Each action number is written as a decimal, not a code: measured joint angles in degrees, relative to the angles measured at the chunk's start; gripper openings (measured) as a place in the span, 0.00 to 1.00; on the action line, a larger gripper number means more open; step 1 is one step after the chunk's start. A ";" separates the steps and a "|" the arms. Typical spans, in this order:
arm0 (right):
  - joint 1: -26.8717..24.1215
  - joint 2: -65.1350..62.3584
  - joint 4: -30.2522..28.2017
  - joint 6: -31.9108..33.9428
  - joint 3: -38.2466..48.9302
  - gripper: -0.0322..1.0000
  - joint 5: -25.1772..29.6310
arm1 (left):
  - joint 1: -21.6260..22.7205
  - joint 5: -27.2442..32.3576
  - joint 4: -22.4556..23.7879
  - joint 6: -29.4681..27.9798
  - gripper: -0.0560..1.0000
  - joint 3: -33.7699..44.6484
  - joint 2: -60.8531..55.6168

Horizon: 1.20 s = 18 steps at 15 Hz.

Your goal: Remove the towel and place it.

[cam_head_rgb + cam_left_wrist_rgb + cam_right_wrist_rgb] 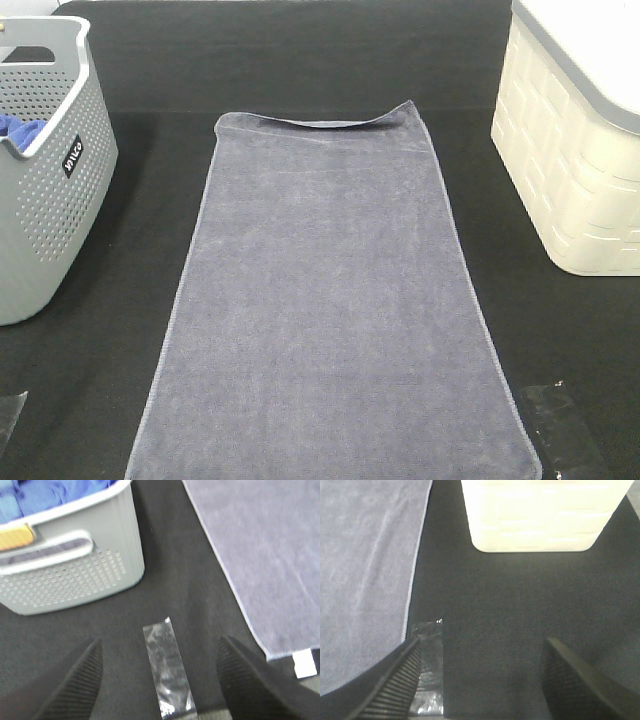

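1. Basket (45,190), grey, perforated, at left on the black table (330,60); blue cloth (20,128) inside.
2. Left gripper (160,680): jaws wide, empty, over a clear tape strip (167,667).
3. Towel (330,300), grey-lavender, flat at centre, far edge curled.
4. Right gripper (480,680): jaws wide, empty, beside towel.
5. Bin (575,150), cream, at right.

Matt terry towel (330,300) on black woven cloth table (300,60).
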 joint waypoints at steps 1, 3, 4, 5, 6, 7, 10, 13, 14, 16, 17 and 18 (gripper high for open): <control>0.00 -1.09 0.00 0.00 0.06 0.66 0.00 | 0.00 0.00 0.00 0.00 0.65 0.00 -1.38; 0.00 -2.86 0.00 0.00 0.17 0.66 0.00 | 0.00 -0.06 0.00 0.00 0.65 0.00 -3.44; -0.06 -3.44 0.00 0.00 0.17 0.66 0.00 | 0.00 -0.11 0.00 0.00 0.65 0.00 -4.47; -0.40 -3.90 0.00 0.00 0.17 0.66 0.00 | 0.00 -0.11 0.00 0.00 0.65 0.00 -5.50; -0.97 -4.01 0.00 0.00 0.17 0.66 0.00 | 0.00 -0.11 0.00 0.00 0.65 0.00 -5.96; -1.89 -4.01 0.00 0.00 0.17 0.66 0.00 | 0.00 -0.11 0.00 0.00 0.65 0.00 -6.02; -3.72 -4.07 0.00 0.00 0.17 0.66 0.00 | 0.00 -0.11 0.00 0.00 0.65 0.00 -6.07; -4.01 -6.25 0.00 0.00 0.17 0.66 0.00 | 0.00 -0.11 0.00 0.00 0.65 0.00 -6.07; -4.01 -6.36 0.00 0.00 0.17 0.66 0.00 | 0.00 -0.11 0.06 0.00 0.65 0.00 -6.07; -4.01 -6.47 0.00 0.00 0.17 0.66 0.00 | 0.00 -0.11 0.06 0.00 0.65 0.00 -6.07; -4.01 -6.47 0.00 0.00 0.17 0.66 0.00 | 0.00 -0.11 0.06 0.00 0.65 0.00 -6.07; -4.01 -6.47 0.00 0.00 0.17 0.66 0.00 | 0.00 -0.11 0.11 0.00 0.65 0.00 -6.07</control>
